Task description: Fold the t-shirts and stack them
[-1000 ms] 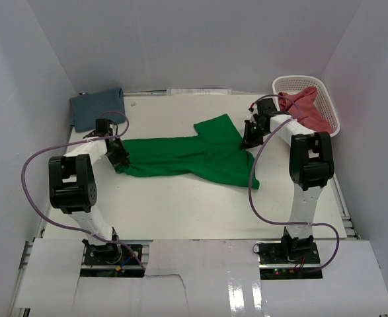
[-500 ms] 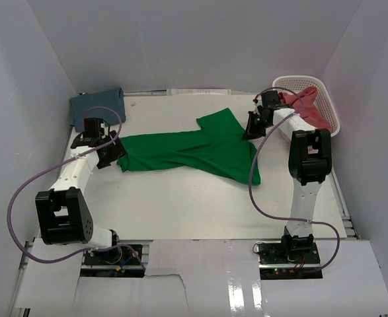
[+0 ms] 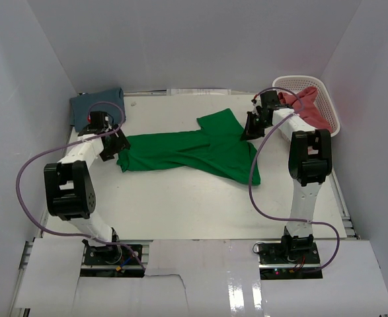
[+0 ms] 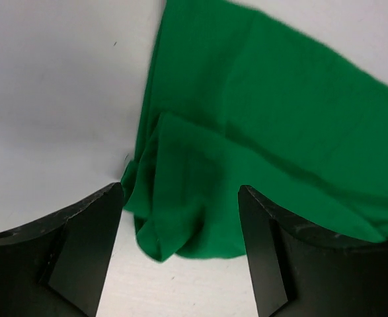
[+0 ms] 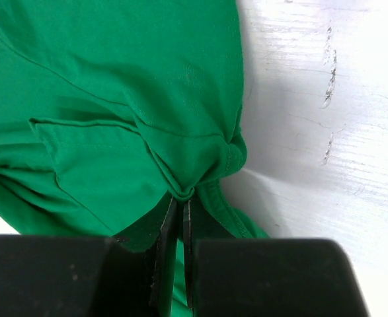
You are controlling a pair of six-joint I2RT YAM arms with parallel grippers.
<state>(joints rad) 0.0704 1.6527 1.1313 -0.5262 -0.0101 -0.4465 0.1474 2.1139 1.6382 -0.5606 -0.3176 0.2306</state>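
left end effector (image 4: 180,195): jaws wide, over green t-shirt (image 3: 180,150) end
right end effector (image 5: 178,214): clamped on bunched green cloth
do well: pinch one corner, pull taut

I see 2 arms: left gripper (image 4: 180,191) with jaws spread wide, elbow folded back; right gripper (image 5: 178,208) with jaws pinched shut, forearm stretched forward.
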